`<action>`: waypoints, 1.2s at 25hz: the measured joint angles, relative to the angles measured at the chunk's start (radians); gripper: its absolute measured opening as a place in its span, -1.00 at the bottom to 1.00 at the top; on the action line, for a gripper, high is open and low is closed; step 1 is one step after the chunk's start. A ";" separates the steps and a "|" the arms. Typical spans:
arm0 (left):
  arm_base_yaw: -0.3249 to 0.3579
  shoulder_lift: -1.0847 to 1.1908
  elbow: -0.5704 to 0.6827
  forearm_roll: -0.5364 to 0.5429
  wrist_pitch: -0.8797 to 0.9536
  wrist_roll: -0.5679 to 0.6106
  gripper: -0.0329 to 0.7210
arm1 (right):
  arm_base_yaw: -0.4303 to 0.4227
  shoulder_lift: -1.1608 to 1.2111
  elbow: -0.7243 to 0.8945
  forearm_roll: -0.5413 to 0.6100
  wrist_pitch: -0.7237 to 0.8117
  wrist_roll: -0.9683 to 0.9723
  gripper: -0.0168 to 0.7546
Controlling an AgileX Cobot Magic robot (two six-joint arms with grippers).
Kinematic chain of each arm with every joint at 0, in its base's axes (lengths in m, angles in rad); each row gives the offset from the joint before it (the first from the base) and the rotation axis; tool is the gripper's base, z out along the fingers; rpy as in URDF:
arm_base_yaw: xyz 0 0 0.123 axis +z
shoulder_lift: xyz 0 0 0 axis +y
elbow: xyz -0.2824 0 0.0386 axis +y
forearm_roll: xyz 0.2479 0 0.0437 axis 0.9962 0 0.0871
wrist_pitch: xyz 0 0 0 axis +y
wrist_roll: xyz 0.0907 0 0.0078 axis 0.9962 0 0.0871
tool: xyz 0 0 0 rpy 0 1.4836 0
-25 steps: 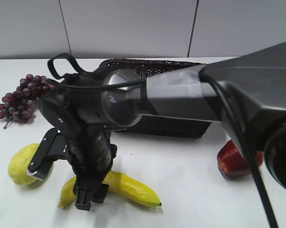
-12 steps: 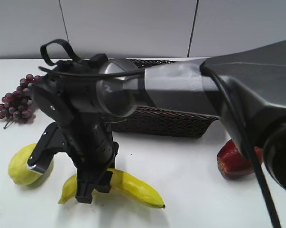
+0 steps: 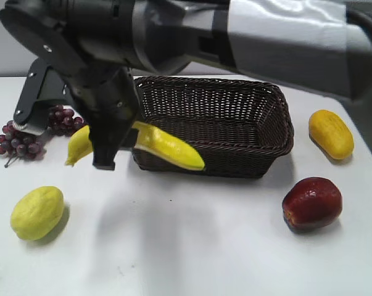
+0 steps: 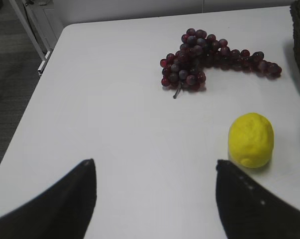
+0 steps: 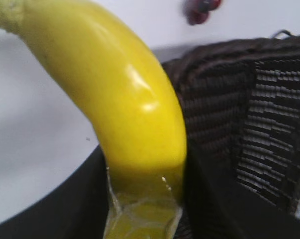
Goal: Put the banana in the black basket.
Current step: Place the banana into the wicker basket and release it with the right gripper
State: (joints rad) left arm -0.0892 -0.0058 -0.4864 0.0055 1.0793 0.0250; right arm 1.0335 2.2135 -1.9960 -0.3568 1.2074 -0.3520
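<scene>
My right gripper [image 3: 111, 151] is shut on the middle of the long yellow banana [image 3: 167, 148] and holds it in the air, in front of the left front corner of the black basket [image 3: 235, 163]. In the right wrist view the banana [image 5: 125, 99] runs up out of the gripper [image 5: 144, 167], with the basket's woven wall [image 5: 269, 114] just to its right. The basket holds nothing that I can see. My left gripper [image 4: 154, 164] is open and empty above bare table; it does not show in the exterior view.
A yellow-green lemon [image 3: 37, 211] lies at front left, also in the left wrist view [image 4: 251, 139]. Dark red grapes [image 3: 16, 140] lie at far left, also [image 4: 209, 59]. A red apple [image 3: 312, 203] and an orange-yellow oval fruit [image 3: 330, 132] lie right of the basket.
My right gripper has lifted the banana off the table, up and back toward the basket's left front corner. The lemon and grapes have not moved.
</scene>
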 joint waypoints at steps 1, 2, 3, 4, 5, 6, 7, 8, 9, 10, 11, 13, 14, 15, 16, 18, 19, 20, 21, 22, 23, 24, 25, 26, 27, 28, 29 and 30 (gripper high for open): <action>0.000 0.000 0.000 -0.005 0.000 0.000 0.56 | -0.008 -0.002 -0.002 -0.032 0.000 0.000 -0.12; 0.000 0.000 0.000 0.000 0.000 0.000 0.56 | -0.018 -0.004 -0.003 -0.054 0.000 0.000 -0.12; 0.000 0.000 0.000 0.000 0.000 0.000 0.56 | -0.032 -0.004 -0.003 -0.066 0.000 0.000 -0.12; 0.000 0.000 0.000 0.000 0.000 0.000 0.56 | -0.049 -0.005 -0.003 -0.072 0.000 0.000 -0.12; 0.000 0.000 0.000 -0.005 0.000 0.000 0.56 | -0.066 -0.005 -0.003 -0.076 0.000 0.000 -0.12; 0.000 0.000 0.000 -0.005 0.000 0.000 0.56 | -0.087 -0.005 -0.003 -0.080 0.001 0.000 -0.12; 0.000 0.000 0.000 0.000 0.000 0.000 0.56 | -0.110 -0.005 -0.003 -0.081 0.001 0.000 -0.12; 0.000 0.000 0.000 0.000 0.000 0.000 0.56 | -0.133 -0.005 -0.003 -0.084 -0.002 0.000 -0.12; 0.000 0.000 0.000 0.000 0.000 0.000 0.56 | -0.153 -0.005 -0.003 -0.085 -0.005 0.000 -0.12; 0.000 0.000 0.000 0.000 0.000 0.000 0.56 | -0.177 -0.005 -0.003 -0.086 -0.010 0.000 -0.12; 0.000 0.000 0.000 -0.005 0.000 0.000 0.56 | -0.199 -0.005 -0.003 -0.086 -0.017 0.001 -0.12; 0.000 0.000 0.000 -0.005 0.000 0.000 0.56 | -0.237 -0.005 -0.003 -0.086 -0.037 0.005 -0.12; 0.000 0.000 0.000 -0.005 0.000 0.000 0.56 | -0.258 -0.005 -0.003 -0.086 -0.051 0.012 -0.12; 0.000 0.000 0.000 0.000 0.000 0.000 0.56 | -0.277 -0.005 -0.003 -0.086 -0.071 0.023 -0.12; 0.000 0.000 0.000 -0.005 0.000 0.000 0.56 | -0.291 -0.005 -0.003 -0.086 -0.095 0.040 -0.12; 0.000 0.000 0.000 0.000 0.000 0.000 0.56 | -0.319 -0.005 -0.003 -0.082 -0.145 0.090 -0.12; 0.000 0.000 0.000 0.000 0.000 0.000 0.56 | -0.329 -0.005 -0.003 -0.076 -0.172 0.114 -0.12; 0.000 0.000 0.000 -0.005 0.000 0.000 0.56 | -0.340 -0.005 -0.003 -0.065 -0.193 0.137 -0.12; 0.000 0.000 0.000 0.000 0.000 0.000 0.56 | -0.349 -0.007 -0.003 -0.055 -0.212 0.153 -0.12; 0.000 0.000 0.000 0.000 0.000 0.000 0.56 | -0.355 -0.005 -0.003 -0.043 -0.225 0.161 -0.12; 0.000 0.000 0.000 -0.005 0.000 0.000 0.56 | -0.361 0.000 -0.003 -0.032 -0.234 0.167 -0.12; 0.000 0.000 0.000 -0.005 0.000 0.000 0.56 | -0.366 0.006 -0.003 -0.021 -0.238 0.171 -0.12; 0.000 0.000 0.000 0.000 0.000 0.000 0.56 | -0.371 0.014 -0.003 -0.010 -0.238 0.173 -0.12; 0.000 0.000 0.000 -0.005 0.000 0.000 0.56 | -0.374 0.022 -0.003 0.000 -0.241 0.174 -0.12; 0.000 0.000 0.000 -0.005 0.000 0.000 0.56 | -0.376 0.031 -0.003 0.010 -0.241 0.176 -0.12; 0.000 0.000 0.000 -0.005 0.000 0.000 0.56 | -0.378 0.036 -0.003 0.017 -0.241 0.176 -0.12; 0.000 0.000 0.000 -0.005 0.000 0.000 0.56 | -0.379 0.039 -0.003 0.024 -0.240 0.177 -0.12; 0.000 0.000 0.000 0.000 0.000 0.000 0.56 | -0.380 0.042 -0.003 0.027 -0.240 0.177 -0.12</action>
State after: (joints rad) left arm -0.0892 -0.0058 -0.4864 0.0055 1.0793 0.0250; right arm 0.6537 2.2551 -1.9990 -0.3301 0.9675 -0.1750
